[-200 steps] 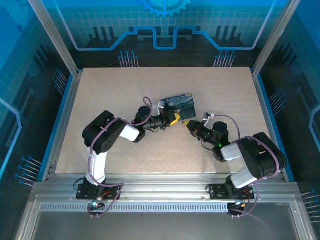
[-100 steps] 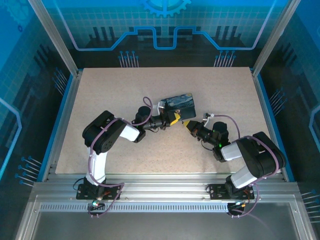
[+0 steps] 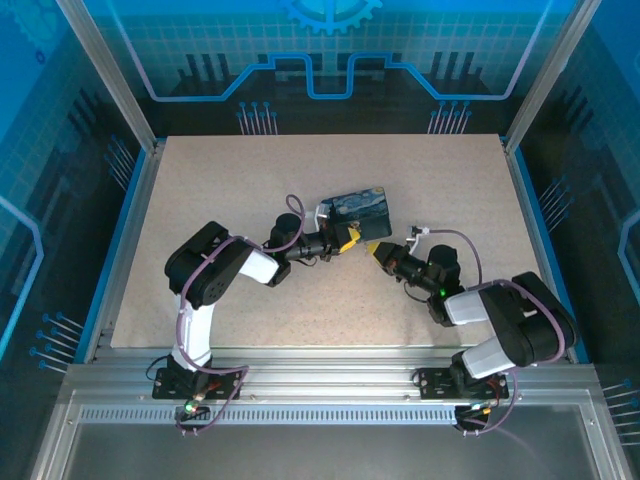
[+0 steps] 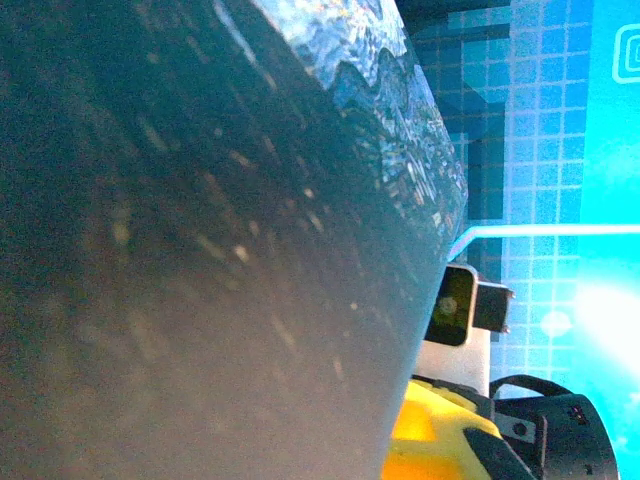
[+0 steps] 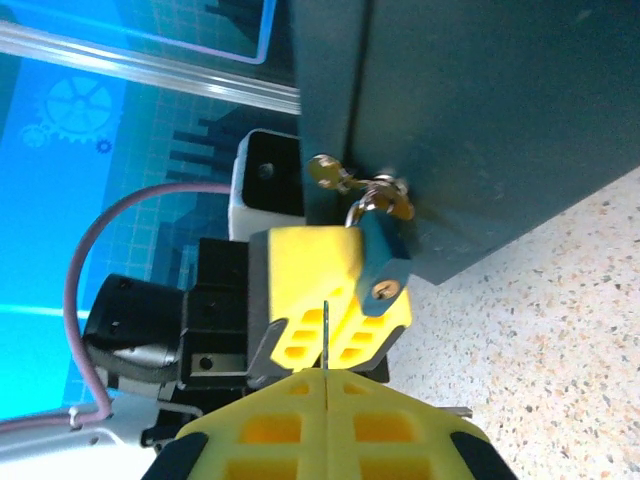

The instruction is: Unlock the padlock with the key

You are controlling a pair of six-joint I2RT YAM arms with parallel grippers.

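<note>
A teal padlock [image 5: 380,262] hangs by its silver shackle from the brass hasp [image 5: 388,203] of a dark box [image 5: 480,110], keyhole [image 5: 383,291] facing the camera. My right gripper [image 5: 327,375] is shut on the key [image 5: 326,330], whose thin blade shows edge-on and points up, left of the keyhole. My left gripper [image 5: 322,290] has its yellow fingers together right behind the padlock, which rests against them. From above, the left gripper [image 3: 347,238] and right gripper [image 3: 378,250] meet tip to tip at the near corner of the box [image 3: 360,205].
The box's dark side [image 4: 200,260] stands close against the left wrist camera, with the right arm's camera mount [image 4: 465,310] beyond it. Speckled tabletop [image 3: 250,180] lies around the box, ringed by blue walls and metal posts.
The right arm's elbow has shifted slightly to the right. Both grippers stay shut and almost in place by the box.
</note>
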